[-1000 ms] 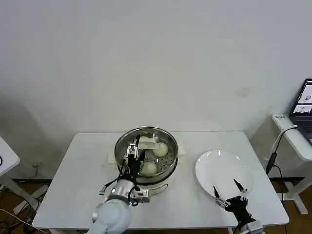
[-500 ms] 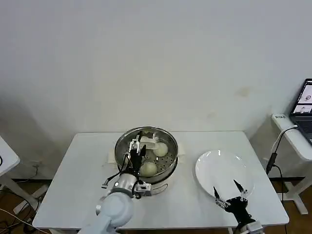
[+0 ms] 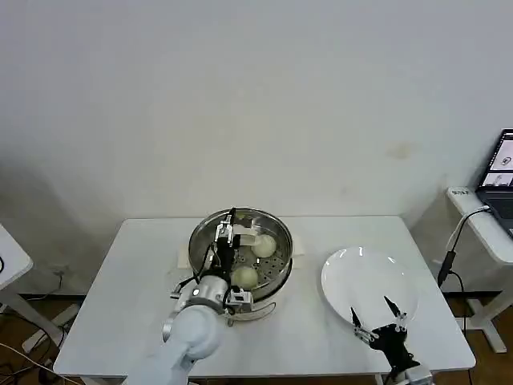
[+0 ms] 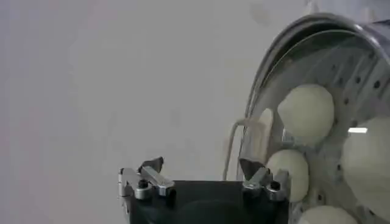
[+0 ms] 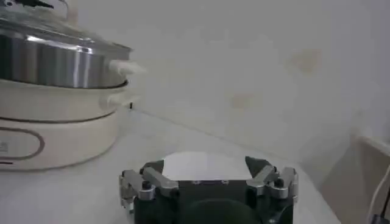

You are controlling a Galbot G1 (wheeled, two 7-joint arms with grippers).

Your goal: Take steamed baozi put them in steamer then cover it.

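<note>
In the head view, the left gripper (image 3: pixel 225 237) covers part of the steamer (image 3: pixel 276 227), so we count only two baozi (image 3: pixel 264 246). The laptop (image 3: pixel 500 183) is cut by the right edge, the right gripper (image 3: pixel 383 319) by the bottom.

Your right tool (image 5: pixel 207 173) is sitting low over the table (image 5: pixel 91 182) with its two fingers (image 5: pixel 146 179) spread apart and nothing between them. Just beyond it the white plate (image 5: pixel 195 164) is lying flat. Farther off, the steamer (image 5: pixel 55 61) is standing on its white base (image 5: pixel 55 131), white handle (image 5: pixel 125 67) pointing to the right.
</note>
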